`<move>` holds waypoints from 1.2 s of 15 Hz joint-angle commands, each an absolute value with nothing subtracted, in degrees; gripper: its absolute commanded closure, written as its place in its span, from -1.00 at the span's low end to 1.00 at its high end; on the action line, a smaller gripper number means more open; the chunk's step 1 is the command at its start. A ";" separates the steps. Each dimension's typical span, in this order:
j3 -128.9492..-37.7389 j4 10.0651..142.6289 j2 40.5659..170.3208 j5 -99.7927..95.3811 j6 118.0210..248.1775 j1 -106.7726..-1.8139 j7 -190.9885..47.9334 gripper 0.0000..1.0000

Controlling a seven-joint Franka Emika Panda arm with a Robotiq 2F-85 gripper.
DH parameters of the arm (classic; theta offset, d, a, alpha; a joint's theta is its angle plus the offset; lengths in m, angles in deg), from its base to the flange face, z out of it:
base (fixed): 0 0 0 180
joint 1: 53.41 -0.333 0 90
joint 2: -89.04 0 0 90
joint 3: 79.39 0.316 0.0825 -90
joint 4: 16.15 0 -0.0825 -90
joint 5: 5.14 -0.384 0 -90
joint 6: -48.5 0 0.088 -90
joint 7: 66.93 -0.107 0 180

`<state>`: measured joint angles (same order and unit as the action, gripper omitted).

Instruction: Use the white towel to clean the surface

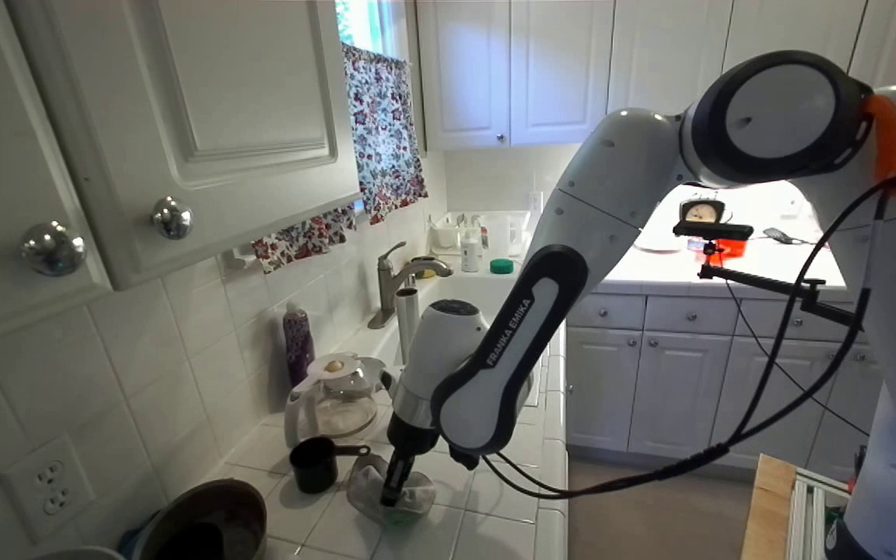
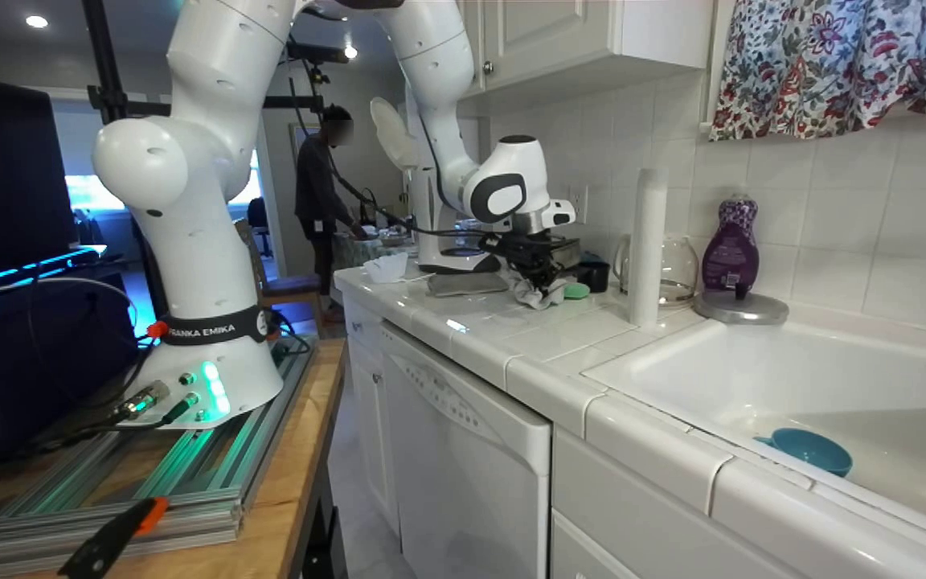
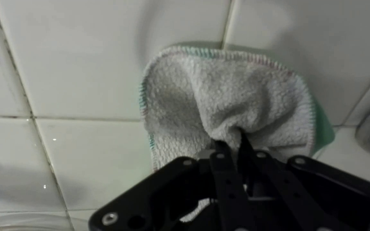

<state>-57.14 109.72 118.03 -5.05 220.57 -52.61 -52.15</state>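
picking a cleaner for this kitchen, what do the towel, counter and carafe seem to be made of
Towel: likely cotton terry, matte and fuzzy, judging by its pile and overstitched edge.
Counter: probably glazed ceramic tile, glossy, with grout lines and small bright reflections.
Carafe: see-through, shiny body, so glass seems likeliest, though clear plastic is possible.

"Where's the light harshest?"

"On the far counter (image 1: 673, 272), bleached white in an exterior view. The window (image 1: 362, 23) glows too; the near cupboard door (image 1: 253, 78) sits dim."

"And the wrist view?"

"Murky and a little soft: shadows smudge the tiles (image 3: 85, 64), with pinpoint glints toward the left."
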 commanded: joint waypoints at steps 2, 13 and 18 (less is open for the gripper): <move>-57.56 103.79 122.33 -5.83 218.64 -50.39 -51.31 0.95; -56.83 108.08 119.33 -12.46 219.70 -43.54 -54.89 0.95; -48.45 115.40 116.60 -20.27 223.13 -33.64 -53.01 0.95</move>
<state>-54.51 108.79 119.35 -15.62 221.13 -40.49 -54.39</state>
